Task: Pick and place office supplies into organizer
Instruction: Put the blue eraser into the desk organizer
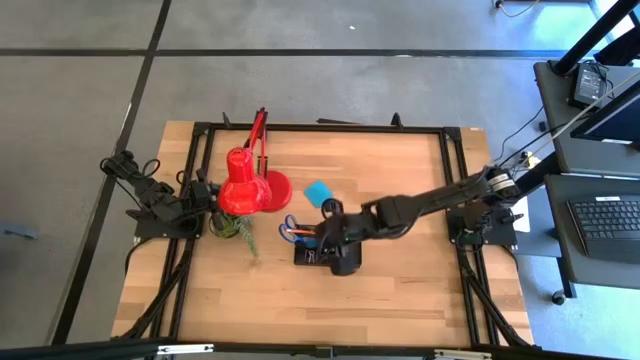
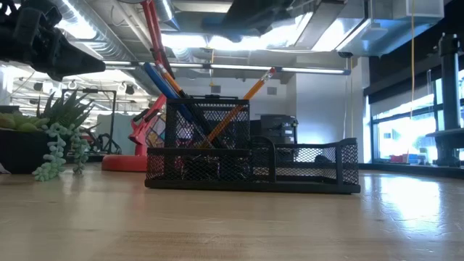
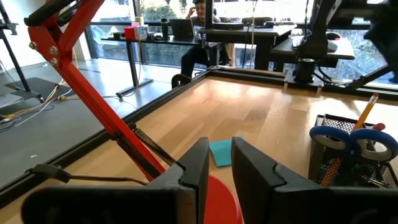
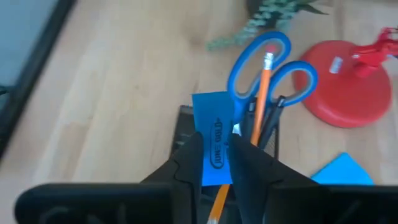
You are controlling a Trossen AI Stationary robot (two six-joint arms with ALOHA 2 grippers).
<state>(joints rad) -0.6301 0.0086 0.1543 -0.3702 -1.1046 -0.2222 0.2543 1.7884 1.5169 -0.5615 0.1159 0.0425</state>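
Eraser, small blue rectangular block (image 4: 214,140), is pinched between the right gripper's (image 4: 216,163) closed fingers directly above the black wire-mesh organizer (image 4: 186,134) on the bench, long axis upright; left gripper (image 3: 220,168), fingers slightly apart and empty, waits by the red lamp (image 1: 243,185).

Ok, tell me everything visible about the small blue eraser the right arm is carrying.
The small blue rectangular eraser is a flat slab with dark oval lettering on its face. It is pinched upright in the right pincer, fingers on both edges. It hangs above the black wire-mesh organizer, next to the blue-handled scissors and orange pencil standing there.
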